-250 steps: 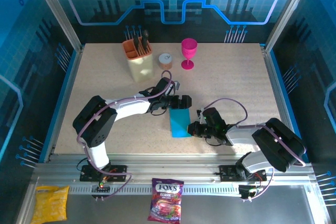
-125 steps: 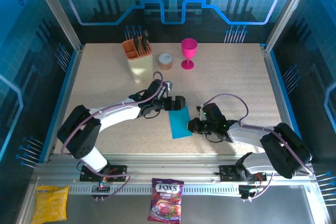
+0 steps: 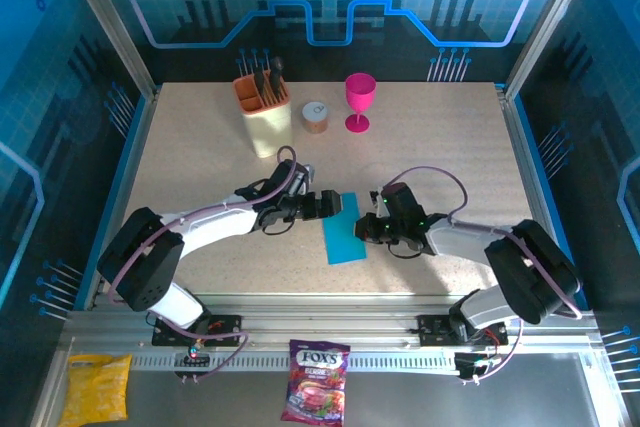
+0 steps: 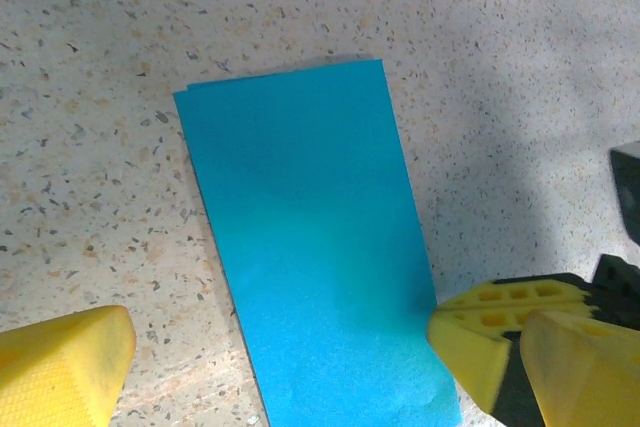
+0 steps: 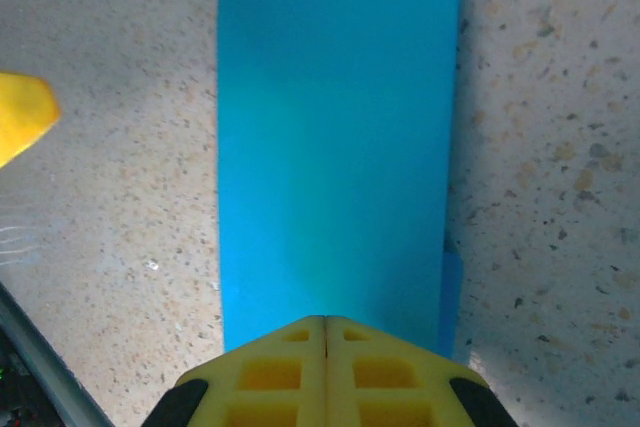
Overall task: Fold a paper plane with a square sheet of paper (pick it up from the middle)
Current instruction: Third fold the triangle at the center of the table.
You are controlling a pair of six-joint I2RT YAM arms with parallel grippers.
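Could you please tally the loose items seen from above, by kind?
Paper: 1, the blue paper
Snack bags: 2, the yellow bag and the purple bag
Drinkware: 1, the pink goblet
Holders: 1, the utensil holder
Tubs: 1, the small round container
Total: 6

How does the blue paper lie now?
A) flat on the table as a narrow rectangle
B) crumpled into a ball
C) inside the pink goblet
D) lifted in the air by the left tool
A: the blue paper lies flat on the speckled table, a long narrow rectangle.
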